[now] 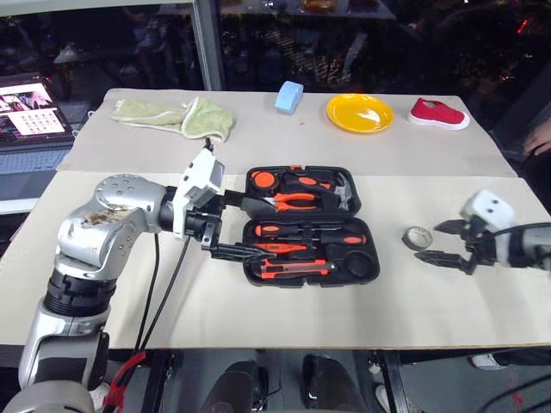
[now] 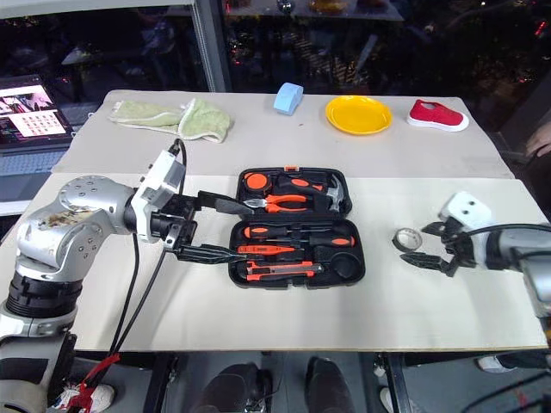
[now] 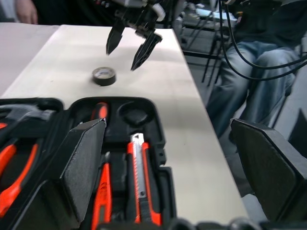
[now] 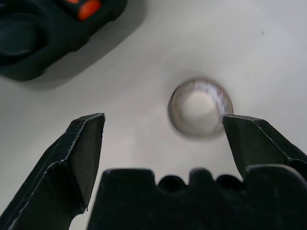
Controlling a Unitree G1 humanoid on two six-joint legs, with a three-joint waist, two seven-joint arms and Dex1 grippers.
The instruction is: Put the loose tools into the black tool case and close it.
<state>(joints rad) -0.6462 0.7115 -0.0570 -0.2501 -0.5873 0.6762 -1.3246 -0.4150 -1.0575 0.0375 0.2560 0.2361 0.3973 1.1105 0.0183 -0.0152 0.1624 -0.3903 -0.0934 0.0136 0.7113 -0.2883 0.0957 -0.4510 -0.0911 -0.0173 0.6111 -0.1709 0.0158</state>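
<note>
Left eye view has the black tool case (image 1: 311,225) lying open flat on the pale table (image 1: 258,318), about midway between its left and right edges, its moulded recesses filled with orange-and-black handles. Two screwdrivers (image 1: 310,231) lie in the near half with the utility knife (image 1: 297,268) along its front side; pliers (image 1: 295,200) and a steel-headed hammer (image 1: 343,194) sit in the far half. One round recess at the near right corner of the case looks empty. The grey tape roll (image 1: 418,237), a small flat ring, lies loose on the table toward its right edge, well apart from the case. The right gripper (image 1: 446,243) hangs just beside the roll, fingers spread wide and holding nothing. The left gripper (image 1: 239,227) hovers at the left side of the case, its jaws also wide apart and empty, one finger over each half. Along the table's far edge lie a crumpled green cloth (image 1: 176,116), a light blue block (image 1: 289,96), a glossy yellow plate (image 1: 360,113) and a red shoe (image 1: 437,114). A laptop (image 1: 33,112) stands off the far left corner
</note>
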